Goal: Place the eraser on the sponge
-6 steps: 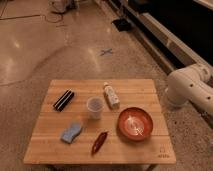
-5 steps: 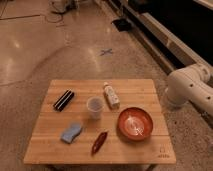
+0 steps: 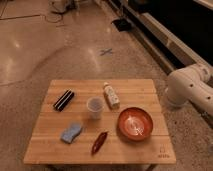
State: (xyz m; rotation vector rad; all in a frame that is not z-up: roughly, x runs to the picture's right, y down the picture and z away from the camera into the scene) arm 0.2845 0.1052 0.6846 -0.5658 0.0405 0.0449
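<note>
The eraser (image 3: pixel 64 99) lies at the counter (image 3: pixel 136 93) left edge, apart from the sponge (image 3: pixel 71 133); probably a grasp comes next; gripper out of view past the right edge, state I cannot tell

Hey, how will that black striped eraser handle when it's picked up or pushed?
The eraser looks like a flat, straight-edged block, so probably stiff and unlikely to roll. It's small, so likely light. Lying flat on the table, it may slide if nudged. The claw is out of view; only the arm shows, at right.
</note>
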